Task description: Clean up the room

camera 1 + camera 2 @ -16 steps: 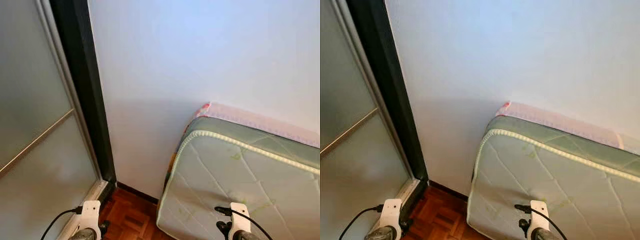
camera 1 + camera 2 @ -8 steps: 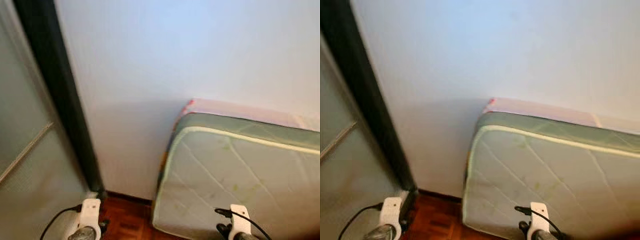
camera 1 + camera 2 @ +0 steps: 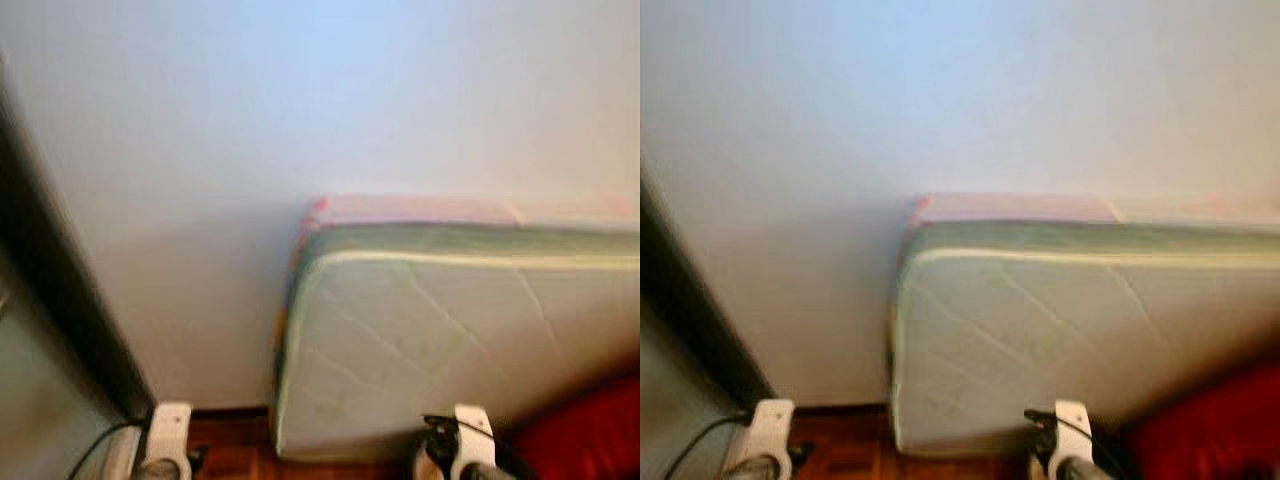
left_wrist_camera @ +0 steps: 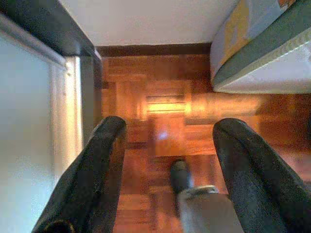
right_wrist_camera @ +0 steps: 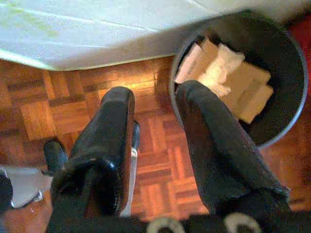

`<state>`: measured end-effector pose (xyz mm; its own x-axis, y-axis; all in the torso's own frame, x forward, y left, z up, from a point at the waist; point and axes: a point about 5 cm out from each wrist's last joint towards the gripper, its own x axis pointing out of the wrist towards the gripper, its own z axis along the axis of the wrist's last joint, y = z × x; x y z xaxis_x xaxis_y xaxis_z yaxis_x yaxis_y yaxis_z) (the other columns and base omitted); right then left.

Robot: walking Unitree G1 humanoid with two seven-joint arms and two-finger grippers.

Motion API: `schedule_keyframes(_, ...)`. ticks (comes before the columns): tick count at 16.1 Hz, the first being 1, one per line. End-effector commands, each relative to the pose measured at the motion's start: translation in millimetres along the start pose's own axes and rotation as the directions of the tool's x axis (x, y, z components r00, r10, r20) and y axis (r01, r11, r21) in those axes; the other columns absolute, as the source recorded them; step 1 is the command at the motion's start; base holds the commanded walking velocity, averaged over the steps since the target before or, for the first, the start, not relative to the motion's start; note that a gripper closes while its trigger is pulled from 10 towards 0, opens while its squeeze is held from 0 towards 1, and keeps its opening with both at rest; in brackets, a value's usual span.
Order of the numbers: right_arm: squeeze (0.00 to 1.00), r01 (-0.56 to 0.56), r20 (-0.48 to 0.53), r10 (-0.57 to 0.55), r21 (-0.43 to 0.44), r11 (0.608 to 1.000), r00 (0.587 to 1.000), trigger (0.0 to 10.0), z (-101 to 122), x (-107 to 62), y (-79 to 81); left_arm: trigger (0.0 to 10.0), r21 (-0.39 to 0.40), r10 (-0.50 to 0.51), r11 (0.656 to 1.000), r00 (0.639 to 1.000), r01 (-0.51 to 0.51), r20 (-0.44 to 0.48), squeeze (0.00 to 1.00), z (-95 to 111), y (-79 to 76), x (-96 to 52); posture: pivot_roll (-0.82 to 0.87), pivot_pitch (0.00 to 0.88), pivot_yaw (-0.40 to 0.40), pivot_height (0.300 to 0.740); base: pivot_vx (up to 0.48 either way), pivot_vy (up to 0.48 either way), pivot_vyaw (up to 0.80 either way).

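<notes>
Hanging over parquet floor (image 4: 165, 126), both grippers stand empty — left gripper (image 4: 167, 145) spread wide, right gripper (image 5: 155, 121) narrower — with a bin (image 5: 286, 111) of paper scraps (image 5: 233, 82) at two o'clock.

Glossy wood parquet floor (image 4: 165, 121); quilted cloth mattress (image 3: 450, 350).

Round dark bin (image 5: 272, 87) standing upright on wood parquet floor (image 5: 97, 92), just beside the lower edge of a pale quilted mattress (image 3: 450, 350) leaning against the wall. Open-topped, holding a heap of crumpled tan and white paper scraps (image 5: 228, 77), piled toward the bin's 9 o'clock side. Far rim at 3 o'clock catching light, greyish.
</notes>
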<state>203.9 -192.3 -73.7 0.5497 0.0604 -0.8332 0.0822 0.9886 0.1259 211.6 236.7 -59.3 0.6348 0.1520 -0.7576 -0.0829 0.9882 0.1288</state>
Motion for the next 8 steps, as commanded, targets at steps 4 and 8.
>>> schedule_keyframes(4, 0.0, 0.027, -0.019, -0.026, 0.002, 1.0, 0.999, 10.0, -5.1, -2.5, -10.6, 10.0, 0.028, -0.044, 0.999, 0.999, 0.044, -0.01, 0.0, 0.6, -13.9, 1.2, 0.11, 0.0, -0.111, 0.74, 0.0, 0.0, -0.76)
schedule_keyframes(8, 0.0, 0.025, -0.011, -0.025, 0.014, 1.0, 1.0, 10.0, -3.0, -2.1, -9.3, 10.0, 0.04, -0.043, 0.998, 0.999, 0.043, -0.002, 0.0, 3.7, -12.3, 1.6, 0.1, 0.0, -0.106, 0.74, 0.0, 0.0, -0.76)
